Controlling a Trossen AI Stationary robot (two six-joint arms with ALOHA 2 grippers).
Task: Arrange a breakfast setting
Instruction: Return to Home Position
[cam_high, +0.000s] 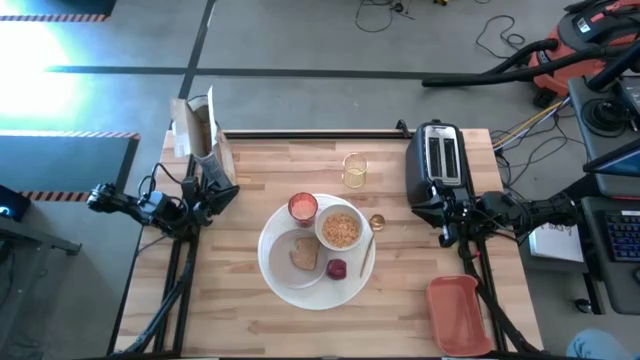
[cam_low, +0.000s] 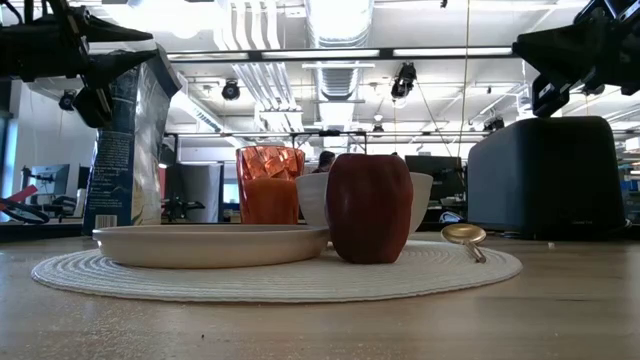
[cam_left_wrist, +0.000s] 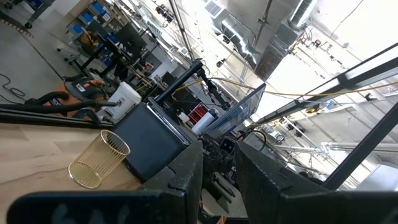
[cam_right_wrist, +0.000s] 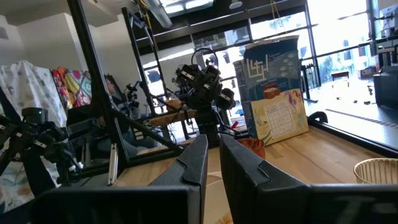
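1. Sitting in the middle of a wooden table, a round white woven placemat carries the whole breakfast setting.
2. A smaller white plate rests on the left part of the mat, with a brown toast slice lying flat on it.
3. A white bowl, filled with tan cereal, stands just beside the plate on the mat's far right part.
4. A pink-red cup stands upright at the mat's far edge, close to the bowl's left side.
5. A small dark-red fruit sits at the near side of the bowl, next to the plate's rim.
6. A gold spoon lies to the right of the bowl along the mat's edge, with its round end pointing away.
7. Off the mat, a gold wire cup stands farther back. A black toaster sits at the far right, a cereal box at the far left, and a pink tray at the near right corner.
8. The left gripper hangs raised over the table's left side near the cereal box. Its fingers are nearly together, with only a thin gap, and hold nothing.
9. The right gripper hangs raised over the right side beside the toaster. Its fingers are almost touching and are empty.
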